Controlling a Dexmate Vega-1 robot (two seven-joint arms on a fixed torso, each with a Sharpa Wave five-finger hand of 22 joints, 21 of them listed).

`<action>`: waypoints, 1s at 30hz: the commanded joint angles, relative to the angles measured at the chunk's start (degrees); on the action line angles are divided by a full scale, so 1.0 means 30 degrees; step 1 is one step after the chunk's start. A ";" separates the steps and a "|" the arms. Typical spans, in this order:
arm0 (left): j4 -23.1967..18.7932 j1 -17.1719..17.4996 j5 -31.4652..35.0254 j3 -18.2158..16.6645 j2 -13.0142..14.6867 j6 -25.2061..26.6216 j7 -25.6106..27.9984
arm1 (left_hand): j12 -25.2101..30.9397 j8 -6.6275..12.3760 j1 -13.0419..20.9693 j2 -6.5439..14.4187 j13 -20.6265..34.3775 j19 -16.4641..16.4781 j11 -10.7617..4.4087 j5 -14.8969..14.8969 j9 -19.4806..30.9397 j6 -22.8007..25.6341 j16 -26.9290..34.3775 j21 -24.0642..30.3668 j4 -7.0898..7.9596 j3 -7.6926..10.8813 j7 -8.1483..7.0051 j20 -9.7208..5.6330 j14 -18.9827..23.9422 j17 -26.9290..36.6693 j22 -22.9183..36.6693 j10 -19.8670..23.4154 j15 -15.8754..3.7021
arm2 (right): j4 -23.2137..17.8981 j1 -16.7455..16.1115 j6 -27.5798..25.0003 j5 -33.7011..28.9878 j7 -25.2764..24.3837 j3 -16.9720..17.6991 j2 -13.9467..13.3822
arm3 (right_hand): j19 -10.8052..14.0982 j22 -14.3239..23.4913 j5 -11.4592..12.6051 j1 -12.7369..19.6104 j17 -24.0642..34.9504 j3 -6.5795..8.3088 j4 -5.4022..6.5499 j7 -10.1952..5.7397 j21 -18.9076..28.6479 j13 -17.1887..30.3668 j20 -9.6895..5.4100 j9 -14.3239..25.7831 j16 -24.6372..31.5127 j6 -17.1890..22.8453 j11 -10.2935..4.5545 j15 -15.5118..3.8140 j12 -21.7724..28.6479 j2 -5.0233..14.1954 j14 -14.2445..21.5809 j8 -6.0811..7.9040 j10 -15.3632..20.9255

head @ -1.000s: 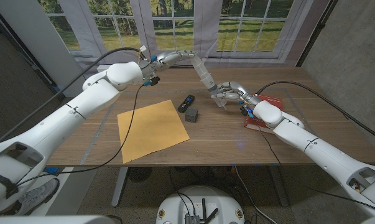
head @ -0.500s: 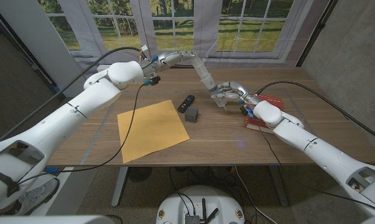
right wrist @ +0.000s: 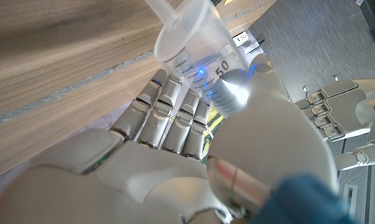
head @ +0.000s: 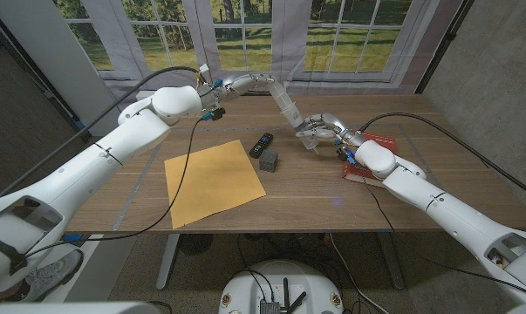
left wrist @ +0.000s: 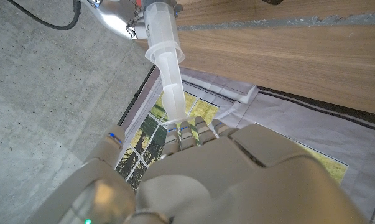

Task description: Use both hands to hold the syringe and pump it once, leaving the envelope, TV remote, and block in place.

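Two robot arms hold a clear plastic syringe aloft over the far side of a wooden table, slanted between them. The right robot hand wraps its fingers around the barrel, steadying it, while the left robot hand rests open at the plunger end, seemingly so that one can push or pull against the other. The plunger looks drawn well out of the barrel, suggesting the pump stroke is under way, not finished. Below and nearer, a yellow envelope, a black TV remote and a small grey block lie on the table, well apart from both hands. A red object sits beside the right arm.
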 commanded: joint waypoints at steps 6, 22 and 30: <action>0.0598 -0.0294 -0.0059 0.0344 -0.0197 0.0012 -0.0605 | 0.0055 0.0008 -0.0269 0.1127 0.0033 0.0070 0.0028 0.0020 0.0049 0.0466 0.0138 0.0144 0.0151 0.0041 0.0318 -0.0661 0.0291 0.0045 0.0066 0.0221 -0.1127 | 0.0056 0.0326 -0.0076 -0.0129 0.0102 -0.0105 0.0143 | 0.0000 0.0051 0.0046 0.3573 0.0158 -0.0011 0.0054 -0.1944 0.0041 0.0019 -0.0907 0.0102 -0.0066 0.2123 -0.0460 -0.2002 0.0071 0.3492 0.0229 -0.0013 0.0771; 0.1301 -0.0642 -0.0067 0.0728 -0.0537 -0.0030 -0.1031 | 0.0031 -0.0022 -0.0347 0.1132 0.0037 0.0130 0.0043 0.0026 0.0050 0.0507 0.0087 0.0162 0.0267 0.0051 0.0323 -0.0675 0.0351 0.0057 0.0064 0.0303 -0.1108 | 0.0039 0.0588 -0.0394 -0.0211 0.0071 -0.0177 0.0272 | 0.0031 0.0052 0.0040 0.3566 0.0250 -0.0056 0.0078 -0.1936 0.0048 0.0033 -0.0894 0.0106 -0.0156 0.2119 -0.0450 -0.1999 0.0043 0.3483 0.0315 -0.0127 0.0817; 0.1392 -0.0659 -0.0035 0.0768 -0.0601 -0.0004 -0.0975 | 0.0012 -0.0035 -0.0374 0.1133 0.0038 0.0189 0.0048 0.0029 0.0051 0.0512 0.0075 0.0180 0.0315 0.0056 0.0364 -0.0651 0.0386 0.0059 0.0063 0.0313 -0.1056 | 0.0033 0.0692 -0.0518 -0.0188 0.0036 -0.0183 0.0341 | 0.0024 0.0055 0.0047 0.3598 0.0330 -0.0056 0.0057 -0.1955 0.0046 0.0052 -0.0881 0.0111 -0.0221 0.2128 -0.0444 -0.2005 0.0019 0.3478 0.0331 -0.0191 0.0808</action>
